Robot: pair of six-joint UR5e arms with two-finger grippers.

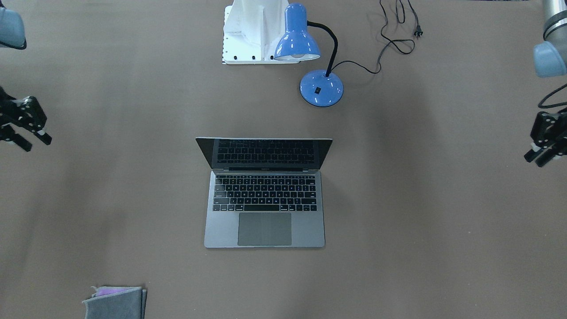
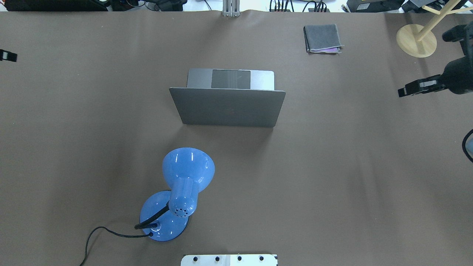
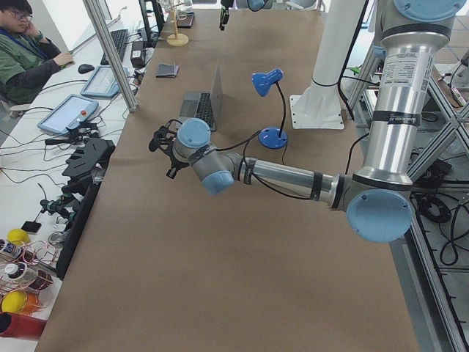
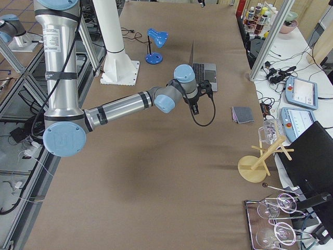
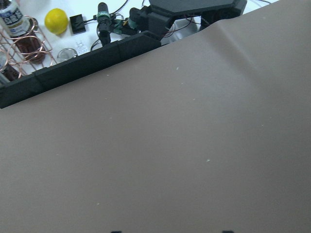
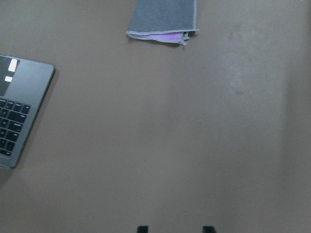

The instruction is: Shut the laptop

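The laptop (image 1: 264,195) is found open at the middle of the tabletop (image 1: 421,230), lid edge running crosswise. Both hands are spread and well apart from it. The right hand (image 1: 37,144) is judged slightly nearer than the left hand (image 1: 533,160).

Laptop (image 2: 227,109) keyboard hidden behind the raised lid from overhead, logo too faint, left pincer (image 2: 9,55) clipped at the worktop's (image 2: 332,166) left edge, folded cloth (image 1: 115,305) at the far right corner half cropped in front view
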